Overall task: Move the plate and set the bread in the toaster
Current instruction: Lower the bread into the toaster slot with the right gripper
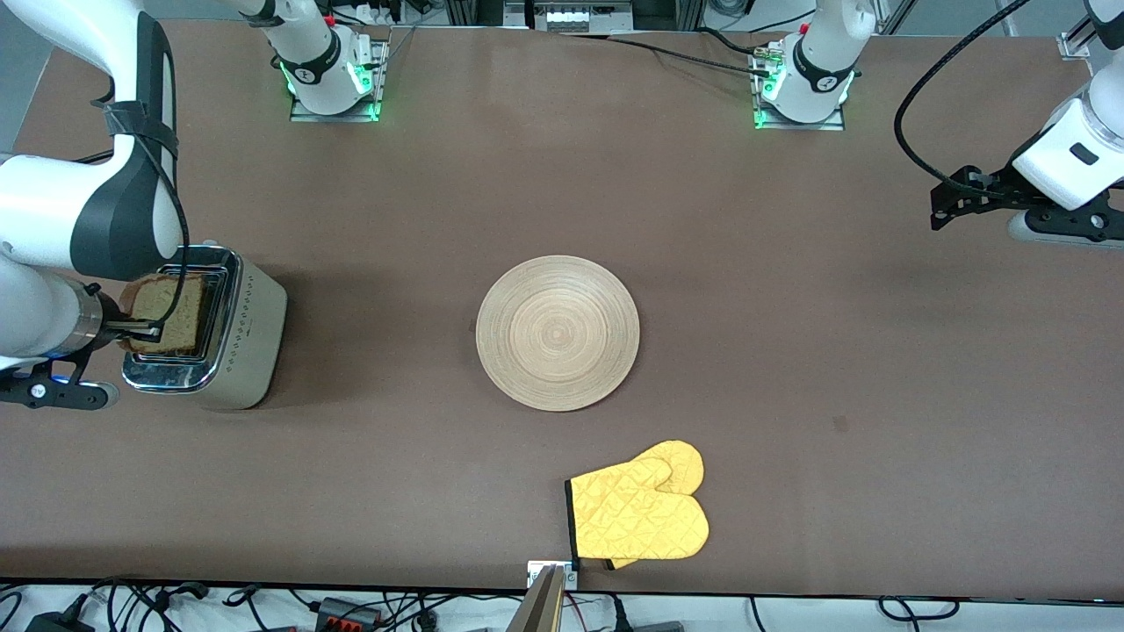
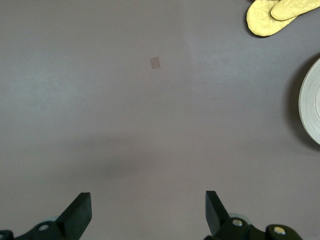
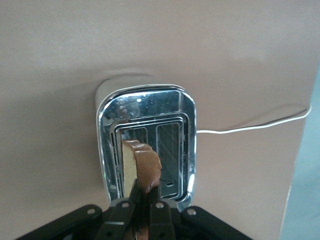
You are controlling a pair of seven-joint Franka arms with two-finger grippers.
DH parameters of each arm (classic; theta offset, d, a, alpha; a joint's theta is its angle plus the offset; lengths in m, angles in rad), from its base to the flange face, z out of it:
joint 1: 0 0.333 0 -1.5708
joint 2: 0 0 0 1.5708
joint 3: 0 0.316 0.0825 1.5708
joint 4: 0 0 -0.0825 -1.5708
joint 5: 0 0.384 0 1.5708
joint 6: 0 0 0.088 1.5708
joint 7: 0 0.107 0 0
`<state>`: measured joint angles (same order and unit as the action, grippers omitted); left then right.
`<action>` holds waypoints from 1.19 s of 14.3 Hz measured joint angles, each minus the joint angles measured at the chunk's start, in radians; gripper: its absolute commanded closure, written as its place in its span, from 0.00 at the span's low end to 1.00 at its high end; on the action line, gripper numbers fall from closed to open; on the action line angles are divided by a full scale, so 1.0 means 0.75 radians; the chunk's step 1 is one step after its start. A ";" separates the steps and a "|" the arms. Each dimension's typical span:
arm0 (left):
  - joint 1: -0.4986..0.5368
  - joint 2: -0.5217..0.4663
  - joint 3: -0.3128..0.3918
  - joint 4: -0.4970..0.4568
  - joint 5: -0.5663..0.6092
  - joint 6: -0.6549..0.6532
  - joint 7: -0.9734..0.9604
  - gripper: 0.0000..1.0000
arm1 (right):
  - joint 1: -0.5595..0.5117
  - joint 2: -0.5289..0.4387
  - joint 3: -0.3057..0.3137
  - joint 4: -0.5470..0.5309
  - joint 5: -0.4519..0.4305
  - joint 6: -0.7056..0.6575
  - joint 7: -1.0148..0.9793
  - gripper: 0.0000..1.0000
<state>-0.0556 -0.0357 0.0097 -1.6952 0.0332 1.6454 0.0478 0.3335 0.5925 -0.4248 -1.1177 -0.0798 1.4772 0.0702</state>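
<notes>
Brownish, speckled and dark at the crust, the bread (image 1: pixel 169 313) stands on edge in the pinch of the right gripper (image 1: pixel 151 331), whose black fingers (image 3: pixel 131 210) press on both faces of the slice. The slice hangs over the toaster (image 1: pixel 230 338), lined up above one of the two slots in its chrome top, its lower edge at or just in the slot mouth; how deep it sits cannot be told. The toaster stands at the right arm's end of the table, its white cord (image 3: pixel 250 127) trailing off across the brown table (image 1: pixel 790 290).

On a clock face laid over the front view with the plate (image 1: pixel 558 333) at its centre, the toaster lies at nine o'clock, well apart from the plate. A yellow oven mitt (image 1: pixel 639 512) lies at about five o'clock, nearer the front camera.

At roughly two o'clock the left arm waits, its left gripper (image 2: pixel 148 212) spread wide over bare table at its own end, with nothing between its fingers.
</notes>
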 measured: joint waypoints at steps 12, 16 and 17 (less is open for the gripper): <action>0.000 0.000 0.000 0.000 0.000 -0.001 0.000 0.00 | 0.004 -0.012 0.000 -0.224 0.024 0.297 -0.062 1.00; 0.000 0.000 0.000 0.000 0.000 -0.001 0.000 0.00 | 0.016 -0.056 0.000 -0.303 0.024 0.384 -0.068 1.00; 0.000 0.000 0.000 0.000 0.000 -0.001 0.000 0.00 | 0.016 -0.057 -0.001 -0.309 0.024 0.398 -0.068 1.00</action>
<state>-0.0556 -0.0357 0.0096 -1.6952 0.0332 1.6443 0.0478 0.3454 0.5496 -0.4254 -1.3496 -0.0619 1.7758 0.0195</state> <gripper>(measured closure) 0.000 0.921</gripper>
